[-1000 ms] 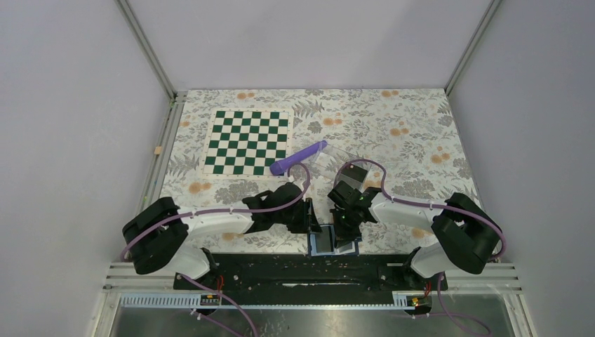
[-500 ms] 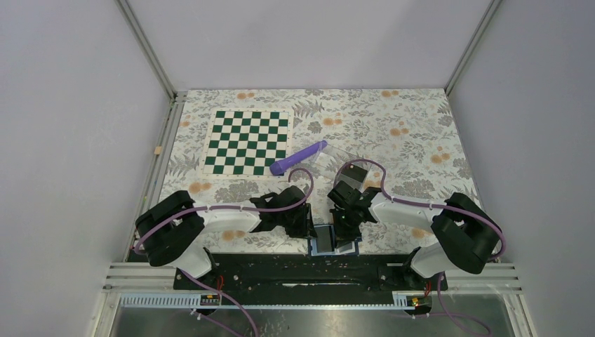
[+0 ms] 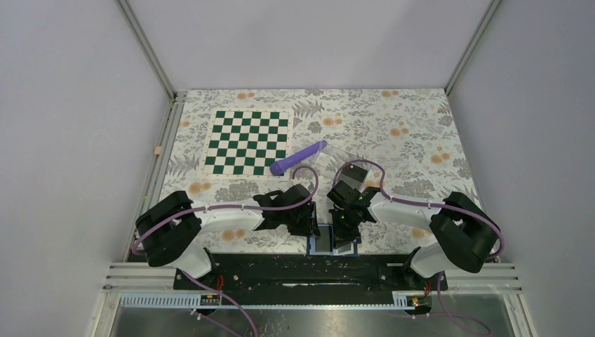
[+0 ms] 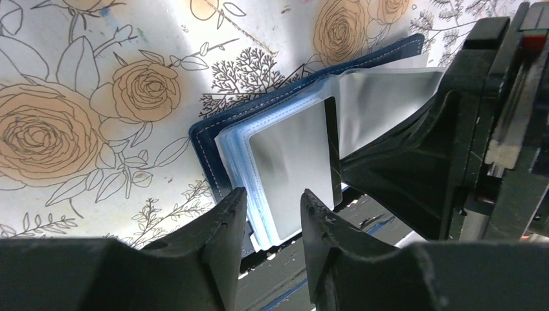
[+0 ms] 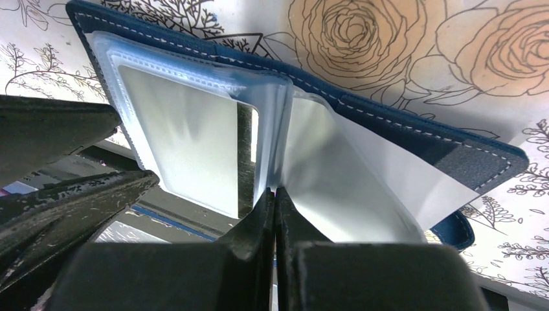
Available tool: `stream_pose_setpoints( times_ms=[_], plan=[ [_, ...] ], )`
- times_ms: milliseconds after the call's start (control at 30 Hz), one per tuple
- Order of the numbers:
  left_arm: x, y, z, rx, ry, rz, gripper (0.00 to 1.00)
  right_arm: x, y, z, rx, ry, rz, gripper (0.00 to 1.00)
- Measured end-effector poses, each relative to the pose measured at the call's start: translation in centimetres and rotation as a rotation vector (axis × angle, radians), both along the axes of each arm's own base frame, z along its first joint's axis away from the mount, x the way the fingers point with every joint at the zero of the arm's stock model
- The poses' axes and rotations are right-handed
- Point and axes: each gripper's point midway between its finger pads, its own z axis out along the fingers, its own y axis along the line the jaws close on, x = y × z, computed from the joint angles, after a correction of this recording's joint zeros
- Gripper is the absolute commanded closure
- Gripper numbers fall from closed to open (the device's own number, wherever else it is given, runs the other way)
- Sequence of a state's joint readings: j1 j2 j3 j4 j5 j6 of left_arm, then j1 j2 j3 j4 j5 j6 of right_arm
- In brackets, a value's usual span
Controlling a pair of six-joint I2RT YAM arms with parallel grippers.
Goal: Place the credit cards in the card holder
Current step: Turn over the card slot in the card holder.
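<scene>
- My left claw (image 4: 272,194) is unclenched: its two fingers stand apart with a clear gap between them.
- Through that gap my left wrist camera sees the near edge of the card holder (image 4: 208,150), which lies open and flat on the floral tablecloth (image 3: 421,126).
- The card holder is at the near edge of the table, between my two claws and just in front of the black rail that carries my bases.
- Its navy cover faces down. The stack of clear sleeves (image 4: 291,149) faces up, pale blue at the seams and silver-grey across the faces.
- My left fingertips sit in front of the stack's lower corners. I cannot tell whether they touch the plastic, and nothing is pinched between them.
- My right claw (image 5: 275,194) is clenched, its two fingers pressed flat together with no gap.
- Its tip rests at the fold of the holder, where the flat stack meets one loose sleeve that slopes up toward the right.
- I cannot tell whether a thin sleeve is caught between those shut fingers.
- I cannot tell whether the grey faces inside the sleeves are cards or only glare.
- Farther back on the tablecloth lies a green-and-white chessboard mat (image 3: 247,142).
- A purple tube (image 3: 298,158) lies just beside the mat's near right corner, well apart from the holder.
</scene>
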State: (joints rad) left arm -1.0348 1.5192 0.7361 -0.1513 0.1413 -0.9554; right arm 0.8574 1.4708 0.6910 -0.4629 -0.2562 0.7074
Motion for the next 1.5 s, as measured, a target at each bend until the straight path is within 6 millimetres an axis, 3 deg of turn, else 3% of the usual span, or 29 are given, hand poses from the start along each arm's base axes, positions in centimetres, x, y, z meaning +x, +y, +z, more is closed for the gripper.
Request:
stream_pose_setpoints(
  times_ms=[200,400,667,867,1133,1300,1500],
  plan=[
    [0.0,0.2,0.1,0.029,-0.014,-0.01,0.74,0.0,0.0,0.0,-0.001,0.001,0.001,1.0],
    [0.0,0.1,0.3,0.036,-0.018,-0.016,0.68,0.0,0.0,0.0,-0.001,0.001,0.002,1.0],
    [-0.1,0.2,-0.2,0.05,-0.01,-0.017,0.67,0.0,0.0,0.0,0.0,0.003,0.004,1.0],
    [-0.1,0.6,-0.6,0.081,-0.008,-0.022,0.59,0.0,0.3,0.0,0.01,0.01,0.007,1.0],
    [0.9,1.6,1.0,0.142,-0.085,0.011,0.65,-0.1,0.4,0.0,0.012,0.013,0.008,1.0],
    [1.1,1.0,2.1,0.098,-0.109,0.01,0.66,-0.1,0.4,0.0,0.013,0.016,0.008,1.0],
    [0.9,-0.4,1.7,0.053,-0.087,-0.017,0.64,-0.1,0.4,0.0,0.014,0.016,0.009,1.0]
  ],
)
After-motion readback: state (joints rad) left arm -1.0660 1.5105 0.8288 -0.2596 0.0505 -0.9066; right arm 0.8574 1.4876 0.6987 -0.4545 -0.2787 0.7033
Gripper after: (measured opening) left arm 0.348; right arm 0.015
